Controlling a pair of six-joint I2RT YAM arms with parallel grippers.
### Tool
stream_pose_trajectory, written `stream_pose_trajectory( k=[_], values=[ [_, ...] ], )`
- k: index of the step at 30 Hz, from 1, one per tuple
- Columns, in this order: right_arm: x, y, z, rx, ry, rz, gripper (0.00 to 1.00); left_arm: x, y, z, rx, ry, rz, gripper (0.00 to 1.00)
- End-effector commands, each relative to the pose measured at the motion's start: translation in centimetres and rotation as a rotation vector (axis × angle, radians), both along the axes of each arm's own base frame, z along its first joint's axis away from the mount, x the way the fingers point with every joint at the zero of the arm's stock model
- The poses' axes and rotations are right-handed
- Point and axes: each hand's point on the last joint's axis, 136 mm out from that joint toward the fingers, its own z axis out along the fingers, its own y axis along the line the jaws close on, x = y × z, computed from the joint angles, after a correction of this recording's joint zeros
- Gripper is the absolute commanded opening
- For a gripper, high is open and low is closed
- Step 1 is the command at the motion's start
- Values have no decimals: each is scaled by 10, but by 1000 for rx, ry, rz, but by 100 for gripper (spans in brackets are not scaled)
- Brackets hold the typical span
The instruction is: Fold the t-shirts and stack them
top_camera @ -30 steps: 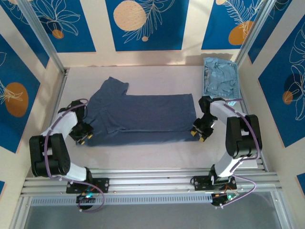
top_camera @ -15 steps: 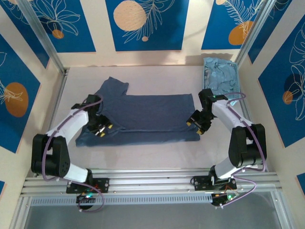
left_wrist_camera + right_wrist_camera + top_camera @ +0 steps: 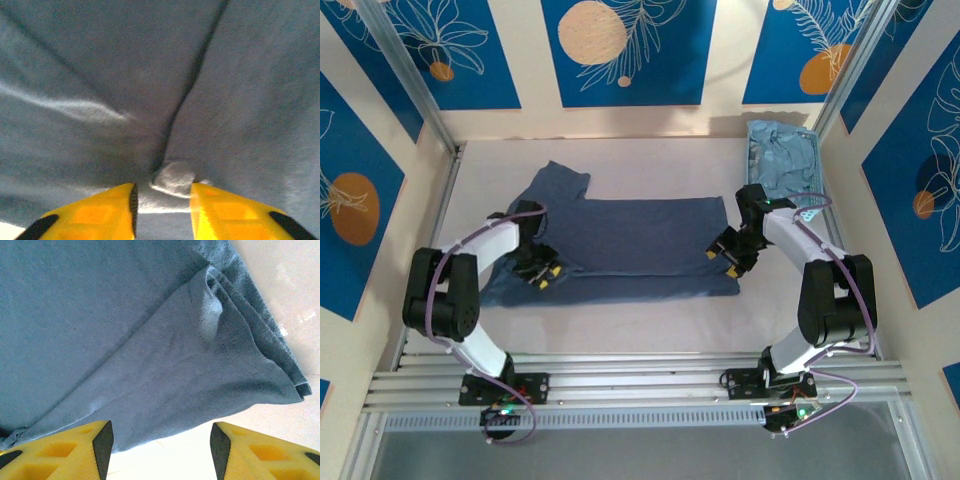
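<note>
1. Blue wall panels (image 3: 620, 50) with orange circles stand around a pale flat table (image 3: 650, 325).
2. 1 dark slate-blue cloth t-shirt (image 3: 640, 240) lies flat in the middle of the table, with its near part folded over.
3. 1 sleeve sticks out toward the far left.
4. Bare table shows along the shirt's near edge, along its far edge and on its left side.
5. A pale blue plastic basket (image 3: 817, 165) with holes sits in the far right corner, a small gap away from the dark shirt. Pale sky-blue t-shirts (image 3: 782, 165) lie bunched inside it.
6. The left gripper (image 3: 544, 275) is on the shirt's left part. In the left wrist view its yellow fingers (image 3: 100, 210) have a narrow gap, and a small bump of cloth sits there. I cannot tell if they pinch it.
7. The right gripper (image 3: 728, 260) is at the shirt's right edge. Its jaws are partly open, with the folded corner just ahead of them.
</note>
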Motion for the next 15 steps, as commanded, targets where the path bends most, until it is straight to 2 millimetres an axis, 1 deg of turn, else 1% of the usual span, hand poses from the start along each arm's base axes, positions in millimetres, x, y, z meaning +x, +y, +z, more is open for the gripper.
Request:
stream_pose_trajectory(
  k=[1, 3, 5, 8, 15],
  values=[
    [-2, 2, 0, 27, 8, 4, 56, 22, 2, 6, 27, -59, 1, 28],
    [-3, 0, -3, 29, 10, -3, 56, 28, 1, 8, 31, -75, -3, 22],
    [-2, -1, -4, 31, 7, -5, 56, 32, -2, 10, 25, -87, -13, 15],
    [-1, -3, -5, 27, 7, -13, 56, 37, -5, 13, 20, -100, -31, 1],
    [-1, -11, -8, -1, 16, -34, 54, 51, -17, 32, 5, -127, -105, 0]
  ],
)
